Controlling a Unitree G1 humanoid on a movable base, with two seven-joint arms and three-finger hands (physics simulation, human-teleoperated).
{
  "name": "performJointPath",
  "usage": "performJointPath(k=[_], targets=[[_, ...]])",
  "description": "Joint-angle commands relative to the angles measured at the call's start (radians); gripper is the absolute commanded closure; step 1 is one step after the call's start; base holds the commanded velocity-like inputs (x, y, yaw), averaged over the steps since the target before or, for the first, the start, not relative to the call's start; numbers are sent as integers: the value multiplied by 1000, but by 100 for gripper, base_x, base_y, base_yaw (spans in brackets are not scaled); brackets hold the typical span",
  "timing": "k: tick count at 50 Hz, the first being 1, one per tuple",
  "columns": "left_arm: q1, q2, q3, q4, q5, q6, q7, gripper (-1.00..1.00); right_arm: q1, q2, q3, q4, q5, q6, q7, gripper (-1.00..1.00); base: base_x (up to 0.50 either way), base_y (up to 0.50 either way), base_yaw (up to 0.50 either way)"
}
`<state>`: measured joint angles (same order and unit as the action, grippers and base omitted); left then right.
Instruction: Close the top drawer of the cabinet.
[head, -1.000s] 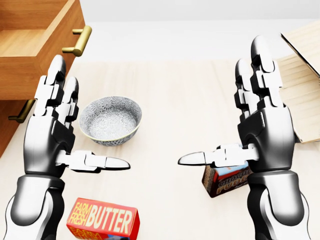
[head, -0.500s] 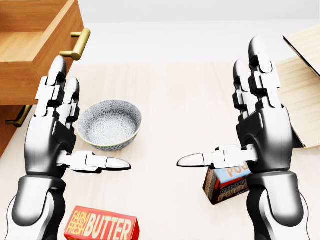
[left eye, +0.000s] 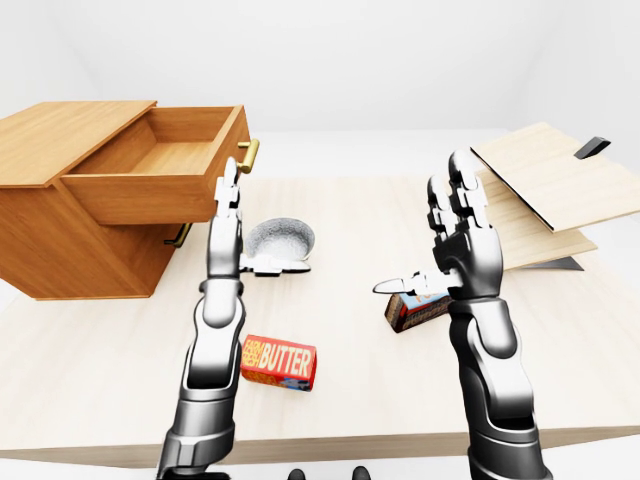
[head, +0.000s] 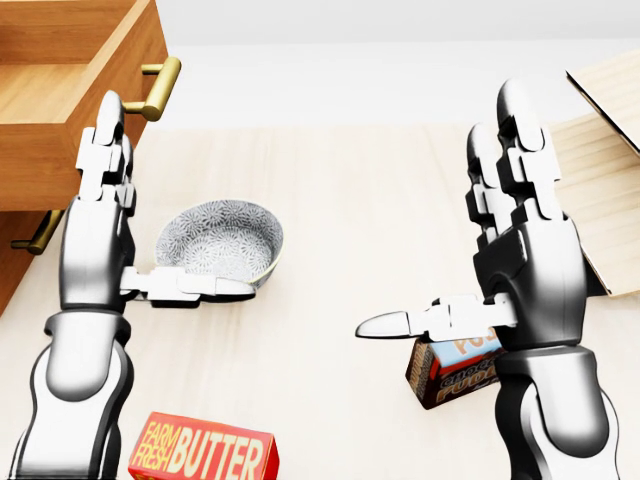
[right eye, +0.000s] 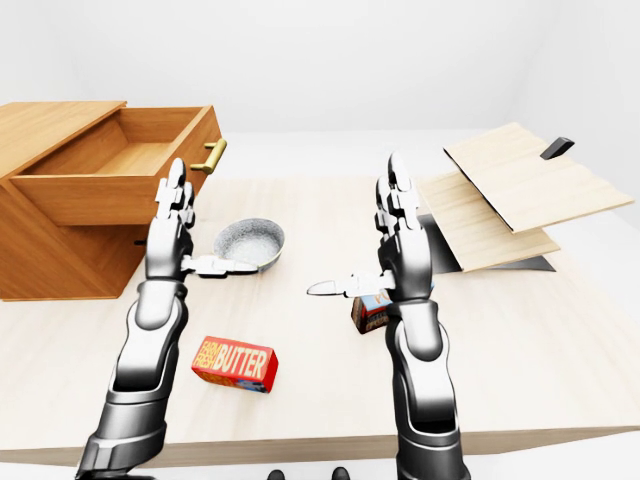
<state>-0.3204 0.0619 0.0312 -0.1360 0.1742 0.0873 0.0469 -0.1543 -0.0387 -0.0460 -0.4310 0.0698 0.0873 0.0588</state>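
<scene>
Cabinet of light-brown wood (left eye: 60, 240), left of the eye views; its top drawer with brass bar handle (left eye: 160, 165) stands pulled out. Left hand (head: 98, 235), fingers spread and empty, rises beside the drawer face; right hand (head: 520, 255) likewise open. Risk: an off-centre push could skew the drawer, or the thumb could knock the grey patterned bowl (head: 222, 245).

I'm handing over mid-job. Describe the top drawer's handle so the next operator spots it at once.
Find the wooden cabinet at the left of the left-eye view; its top drawer stands pulled out over the table. The top drawer's handle is the brass bar on that drawer's face, just above the left hand. A second brass handle sits lower, under the open drawer.
</scene>
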Motion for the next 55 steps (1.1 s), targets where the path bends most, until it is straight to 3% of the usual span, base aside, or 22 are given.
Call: performJointPath(k=[1,8,20,39,55], targets=[[-130,31,11,193,151,0,77,-100,6,-2,-5,-1,5,0,3,-100,0,0,0],[-187,47,19,304,187,0,112,-100,3,-1,-4,5,5,0,1,-100,0,0,0],[-193,61,19,361,298,0,191,-100,-2,1,0,11,2,0,-5,-100,0,0,0],[-206,111,51,426,342,0,246,-100,0,2,4,13,0,0,-4,-100,0,0,0],[-223,182,98,437,355,0,283,-100,6,3,6,17,-5,0,0,-100,0,0,0]])
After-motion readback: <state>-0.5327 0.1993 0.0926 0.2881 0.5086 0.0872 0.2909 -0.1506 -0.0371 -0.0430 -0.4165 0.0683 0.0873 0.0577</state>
